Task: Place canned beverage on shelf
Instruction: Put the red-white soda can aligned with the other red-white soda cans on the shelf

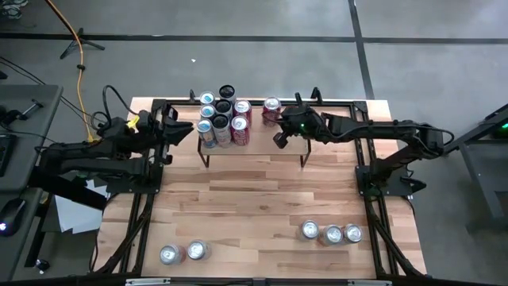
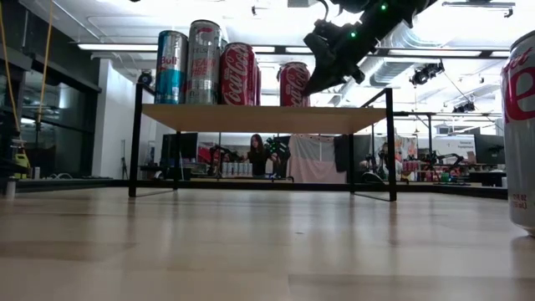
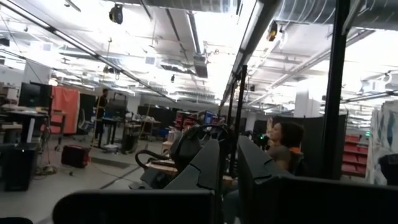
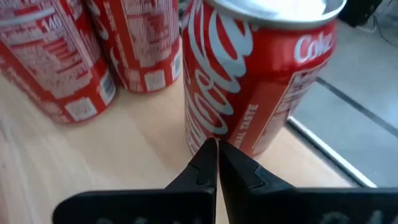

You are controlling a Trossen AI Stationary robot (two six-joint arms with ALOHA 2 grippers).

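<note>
High view: shelf (image 1: 254, 151) stood toward the tabletop's (image 1: 254, 206) far edge. A cluster of cans (image 1: 223, 119) stood on its left part, and a lone red Coca-Cola can (image 1: 271, 109) stood upright near the shelf's far middle, apart from the cluster. Right end effector (image 1: 279, 140) hung over the shelf just beside that can, fingers closed, gripping nothing. Left end effector (image 1: 193, 125) sat near the left end of the shelf, closed and empty. Three cans (image 1: 331, 233) stood on the near right tabletop, two cans (image 1: 183, 253) on the near left.

Low view: shelf top (image 2: 263, 119) carried tall cans on the left and the red can (image 2: 293, 84) right of them. Right end effector (image 2: 313, 84) hung just beside the red can, not holding it. A big can (image 2: 520, 130) stood close at the right edge.

Left wrist view: closed dark fingers (image 3: 214, 165) faced the room; a person (image 3: 283, 144) was beyond.

Right wrist view: finger tips (image 4: 216, 160) were pressed together in front of the Coca-Cola can (image 4: 255, 74), which stood upright on the shelf plank (image 4: 93, 168) beside other red cans (image 4: 87, 50).
</note>
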